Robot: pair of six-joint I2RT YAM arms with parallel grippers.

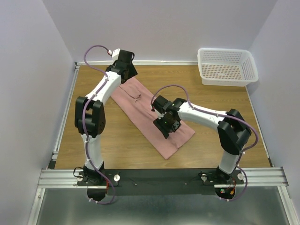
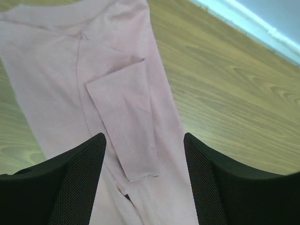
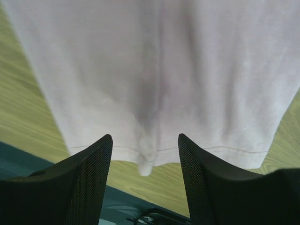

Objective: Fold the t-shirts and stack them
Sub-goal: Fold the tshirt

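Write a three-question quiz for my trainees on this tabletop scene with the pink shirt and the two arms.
1. True or false: the dusty pink cotton t-shirt lies as a long narrow strip on the wooden table.
2. Where is the white plastic mesh basket? A: far right corner. B: near left corner. C: on top of the shirt.
3. Fill in: the jaws of the left gripper and the right gripper are both ____.

Key: 1 true; 2 A; 3 open.
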